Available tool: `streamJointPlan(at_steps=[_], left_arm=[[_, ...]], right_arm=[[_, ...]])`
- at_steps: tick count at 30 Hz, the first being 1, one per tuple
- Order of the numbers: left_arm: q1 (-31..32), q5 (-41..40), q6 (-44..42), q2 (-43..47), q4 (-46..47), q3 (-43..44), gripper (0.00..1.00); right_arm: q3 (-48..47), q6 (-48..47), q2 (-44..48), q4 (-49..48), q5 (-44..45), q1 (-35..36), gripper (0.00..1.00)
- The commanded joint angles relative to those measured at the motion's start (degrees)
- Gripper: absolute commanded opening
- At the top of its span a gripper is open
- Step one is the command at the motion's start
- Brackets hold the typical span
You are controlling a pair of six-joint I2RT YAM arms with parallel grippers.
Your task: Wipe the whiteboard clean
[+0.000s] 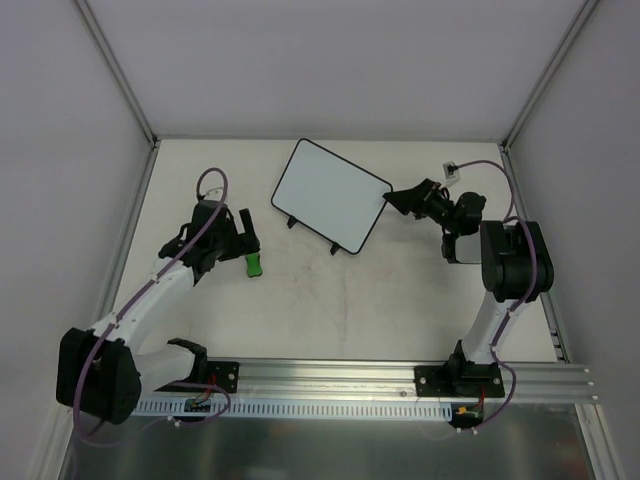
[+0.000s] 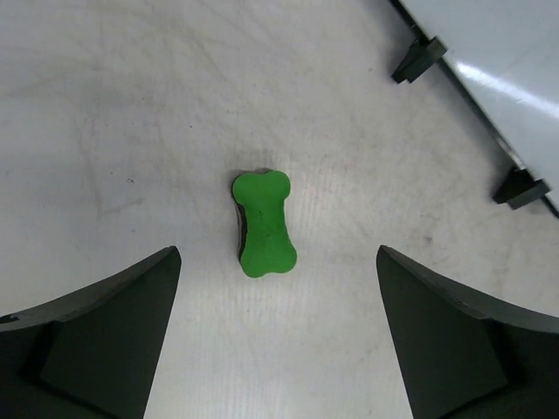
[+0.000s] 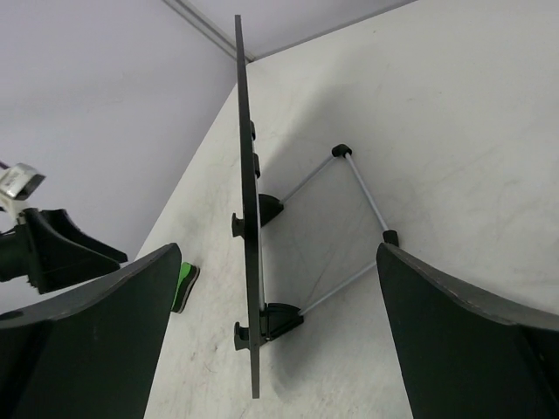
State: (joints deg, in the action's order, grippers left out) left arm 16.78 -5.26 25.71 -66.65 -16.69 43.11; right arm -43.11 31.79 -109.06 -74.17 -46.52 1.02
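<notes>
The whiteboard (image 1: 330, 193) stands clean near the table's (image 1: 330, 310) far edge. The left gripper (image 1: 243, 236) hangs open over the eraser (image 1: 254, 264). The right gripper (image 1: 398, 198) is open astride the board's edge, grasping nothing. We judge erasing complete; next, back both arms away without toppling the board.

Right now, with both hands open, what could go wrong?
1. The right hand straddles the edge of the whiteboard; a sideways move could tip it over on its wire stand.
2. The green eraser lies loose under the left hand; an off-centre close could push it away.
</notes>
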Motion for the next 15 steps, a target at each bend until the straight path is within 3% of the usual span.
streamJointPlan(at_steps=[1,9,15], left_arm=[[-0.34,-2.04,1.53,7.05,-0.36,-2.41,0.96],[-0.34,-3.88,4.08,22.61,-0.01,-6.72,0.99],[-0.34,4.98,5.40,28.85,-0.10,-7.34,0.99]], right_arm=[[2.06,-2.17,4.81,-13.63,2.92,-2.06,0.99],[10.85,-2.18,17.79,-13.54,7.67,-2.86,0.99],[22.18,1.77,30.29,-12.93,14.53,-2.86,0.99]])
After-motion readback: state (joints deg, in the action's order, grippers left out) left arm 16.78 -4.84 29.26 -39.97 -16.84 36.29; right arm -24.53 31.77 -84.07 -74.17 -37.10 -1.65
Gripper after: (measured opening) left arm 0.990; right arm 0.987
